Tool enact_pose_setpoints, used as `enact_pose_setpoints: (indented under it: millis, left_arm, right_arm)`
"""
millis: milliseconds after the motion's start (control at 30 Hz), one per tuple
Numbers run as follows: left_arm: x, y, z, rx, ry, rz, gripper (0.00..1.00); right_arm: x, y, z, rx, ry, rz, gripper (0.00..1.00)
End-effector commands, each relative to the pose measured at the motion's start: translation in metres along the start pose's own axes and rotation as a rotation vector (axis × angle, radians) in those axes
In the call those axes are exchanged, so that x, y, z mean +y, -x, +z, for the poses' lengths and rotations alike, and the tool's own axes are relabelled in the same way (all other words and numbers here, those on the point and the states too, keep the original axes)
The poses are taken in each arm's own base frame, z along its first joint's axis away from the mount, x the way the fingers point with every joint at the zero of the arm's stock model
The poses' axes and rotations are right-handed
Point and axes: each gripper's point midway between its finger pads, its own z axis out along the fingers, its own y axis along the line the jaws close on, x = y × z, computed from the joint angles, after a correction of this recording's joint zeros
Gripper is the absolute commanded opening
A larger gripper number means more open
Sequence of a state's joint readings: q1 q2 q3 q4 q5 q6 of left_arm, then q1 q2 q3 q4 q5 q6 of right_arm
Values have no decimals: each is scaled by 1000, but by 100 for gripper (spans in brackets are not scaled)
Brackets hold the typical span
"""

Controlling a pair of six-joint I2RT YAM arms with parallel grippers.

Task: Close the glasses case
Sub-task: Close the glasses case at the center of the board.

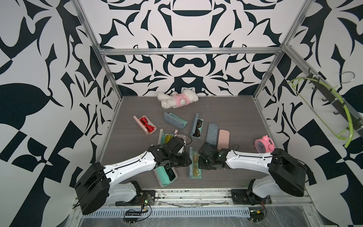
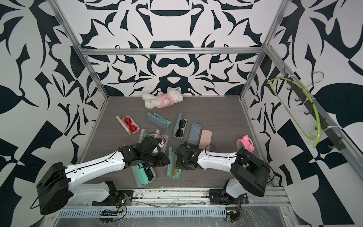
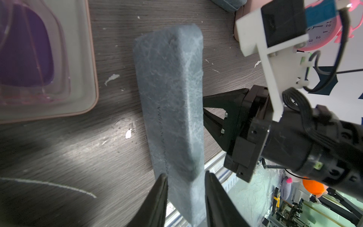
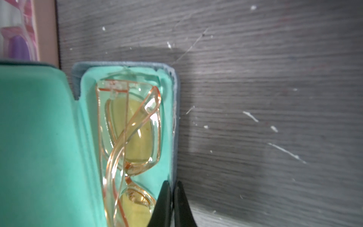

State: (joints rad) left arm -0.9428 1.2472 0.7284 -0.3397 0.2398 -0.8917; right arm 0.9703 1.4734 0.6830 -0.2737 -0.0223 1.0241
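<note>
The glasses case (image 1: pixel 195 169) (image 2: pixel 173 169) is blue-grey outside with teal lining and lies open near the front middle, between the two arms. Yellow-lensed glasses (image 4: pixel 133 137) rest in its tray. Its lid (image 3: pixel 172 98) stands upright along the left side of the tray. My left gripper (image 3: pixel 186 175) (image 1: pixel 188 160) is at the outer face of the lid, its fingers apart. My right gripper (image 4: pixel 172 183) (image 1: pixel 199 163) is shut on the thin right wall of the tray, one finger inside and one outside.
Several other cases lie around. An open pink case with red glasses (image 1: pixel 146 125) is at the left, a teal case (image 1: pixel 167 175) lies under my left arm, and closed grey (image 1: pixel 212 135) and pink (image 1: pixel 224 139) cases sit behind my right gripper. A pink alarm clock (image 1: pixel 264 145) stands at the right and a plush toy (image 1: pixel 177 99) lies at the back.
</note>
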Motion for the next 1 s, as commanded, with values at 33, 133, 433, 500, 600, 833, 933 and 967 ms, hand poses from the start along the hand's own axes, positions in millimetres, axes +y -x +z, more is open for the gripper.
enact_pose_setpoints:
  millis: [33,133,433,500,600,833,933,967]
  left_arm:
    - [11,-6,7,20,27,-1,34]
    - [11,-6,8,21,24,-1,33]
    - [20,-10,19,55,53,-12,31]
    - [21,-11,20,58,57,-12,31]
    - [22,-11,21,62,57,-14,30]
    - [22,-11,23,63,56,-12,29]
    - [22,-12,24,67,53,-13,29]
    - [23,-12,25,70,54,-14,29]
  right_arm:
    - [0,1,-5,-14,-2,-6,7]
    - [1,1,-5,-14,0,-7,7]
    - [4,1,-4,-11,5,-13,6]
    - [5,1,-3,-11,5,-15,6]
    - [6,1,-3,-9,7,-16,6]
    - [7,1,-3,-9,8,-22,6]
    - [8,1,-3,-8,9,-22,6]
    - [8,1,-3,-8,9,-22,5]
